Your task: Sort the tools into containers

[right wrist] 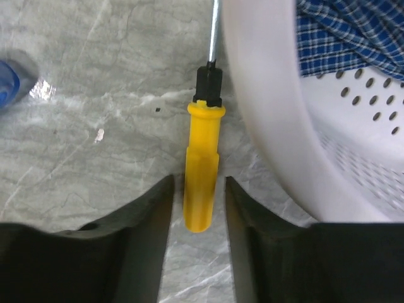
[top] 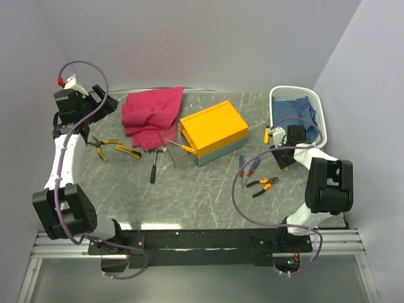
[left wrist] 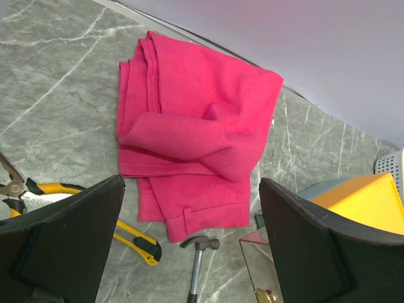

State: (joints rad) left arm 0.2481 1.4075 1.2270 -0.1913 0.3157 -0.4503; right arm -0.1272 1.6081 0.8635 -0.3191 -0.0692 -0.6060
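Note:
My right gripper (right wrist: 199,182) is low over the table beside the white basket (right wrist: 271,95). Its jaws stand on either side of the yellow screwdriver's (right wrist: 202,183) handle, with a thin gap on each side. From above, the right gripper (top: 275,146) is in front of the basket (top: 297,95). My left gripper (left wrist: 190,183) hangs wide open and holds nothing, above the magenta cloth (left wrist: 196,126). Below it lie the hammer (left wrist: 197,265) and the yellow-black pliers (left wrist: 136,240). The orange-yellow toolbox (top: 213,128) stands mid-table. Blue (top: 242,167) and red (top: 252,167) screwdrivers and orange-black pliers (top: 264,185) lie in front of it.
A blue checked cloth (right wrist: 353,38) fills the basket. The toolbox's clear flap (left wrist: 271,265) hangs open toward the hammer (top: 153,165). The magenta cloth (top: 151,113) lies back left, and the yellow-black pliers (top: 113,147) lie near the left arm.

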